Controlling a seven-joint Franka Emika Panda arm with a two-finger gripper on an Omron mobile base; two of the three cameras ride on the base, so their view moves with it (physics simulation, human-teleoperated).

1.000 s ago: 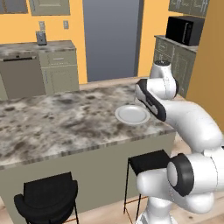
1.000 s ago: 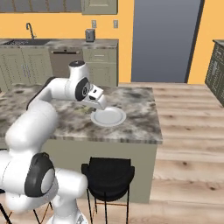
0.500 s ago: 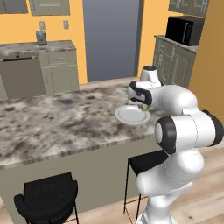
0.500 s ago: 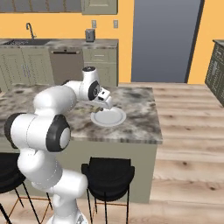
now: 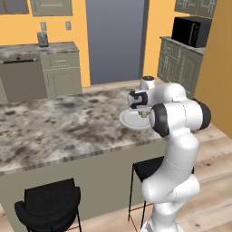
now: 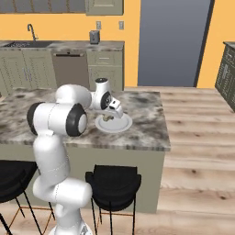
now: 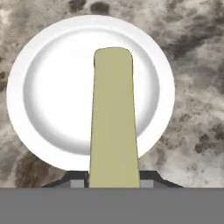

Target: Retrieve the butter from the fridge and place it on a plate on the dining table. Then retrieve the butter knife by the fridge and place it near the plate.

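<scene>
- The gripper (image 7: 113,181) clamps one end of the butter (image 7: 113,118).
- The butter's long axis lies roughly level over the plate (image 7: 52,105) on the marble surface (image 7: 192,100), hanging above its centre.

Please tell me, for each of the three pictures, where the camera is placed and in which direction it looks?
Left base view: behind the arm on its left, looking forward and down at the dining table; the arm rises at lower right.
Right base view: behind on the right, same table; the arm rises at lower left.
Hand view: on the hand, looking down past the butter, held in the gripper, onto the plate.
Shared: both base views show the plate and a grey door behind.
</scene>
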